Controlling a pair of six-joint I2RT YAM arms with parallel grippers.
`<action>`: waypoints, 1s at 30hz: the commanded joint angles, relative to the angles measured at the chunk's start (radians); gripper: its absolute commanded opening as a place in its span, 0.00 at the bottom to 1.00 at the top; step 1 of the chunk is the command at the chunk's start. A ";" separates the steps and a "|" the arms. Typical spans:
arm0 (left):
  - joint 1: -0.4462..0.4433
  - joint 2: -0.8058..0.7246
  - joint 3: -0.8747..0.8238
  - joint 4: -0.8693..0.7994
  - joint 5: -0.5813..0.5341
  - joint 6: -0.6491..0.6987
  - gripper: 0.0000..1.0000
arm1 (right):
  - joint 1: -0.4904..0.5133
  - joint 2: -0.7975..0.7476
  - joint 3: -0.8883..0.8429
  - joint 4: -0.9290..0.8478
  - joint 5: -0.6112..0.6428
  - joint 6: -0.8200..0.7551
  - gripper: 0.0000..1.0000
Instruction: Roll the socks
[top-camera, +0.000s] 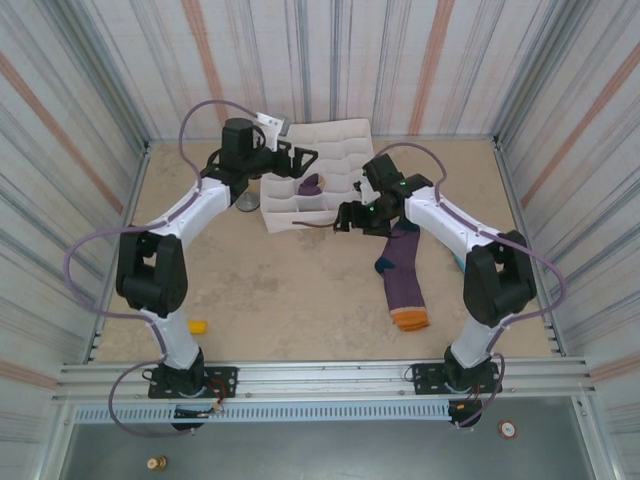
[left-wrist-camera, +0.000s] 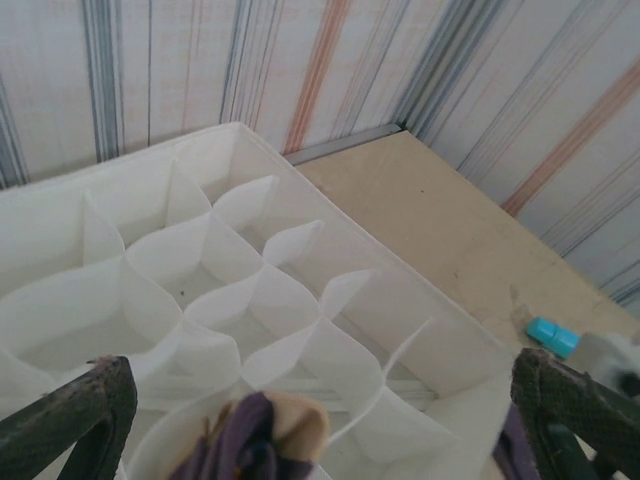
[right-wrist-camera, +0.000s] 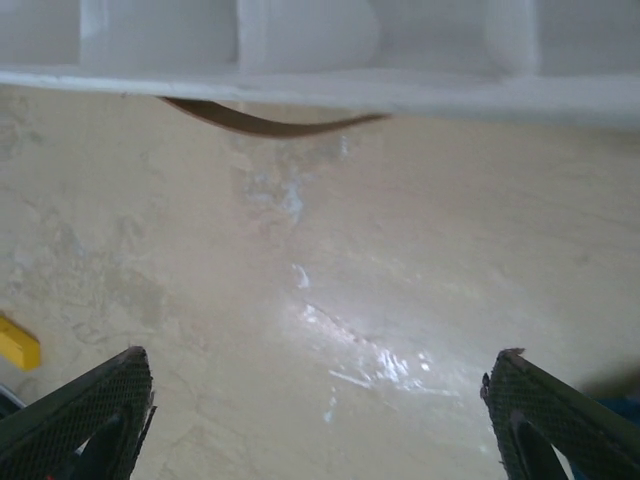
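- The flat sock (top-camera: 404, 272) is soft and floppy, and I'd guess it weighs next to nothing, so it'll sag and bunch rather than hold a shape. Best bet is probably pinching it at the orange cuff (top-camera: 410, 320), where the knit looks thicker, and rolling from there.
- It's purple with a navy heel and toe. In the top view it lies stretched out on the surface (top-camera: 300, 290) right of centre, cuff toward the bottom.
- The other sock (left-wrist-camera: 255, 440) is a purple-and-tan bundle tucked into a cell of the white organizer (left-wrist-camera: 230, 160), at the bottom edge of the left wrist view.
- The left pincer (left-wrist-camera: 320, 370) is spread wide over that bundle, gripping nothing.
- The right pincer (right-wrist-camera: 320, 358) is also wide and empty, over bare surface beside the organizer wall.
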 joint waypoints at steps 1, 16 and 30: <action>-0.024 -0.065 -0.008 -0.192 -0.100 -0.176 0.99 | 0.022 0.085 0.075 0.016 -0.025 0.056 0.90; -0.091 -0.430 -0.284 -0.424 -0.221 -0.293 0.99 | 0.022 0.380 0.323 0.227 -0.212 0.322 0.99; -0.305 -0.586 -0.483 -0.348 -0.328 -0.463 0.99 | -0.025 0.163 0.169 0.227 -0.173 0.275 0.99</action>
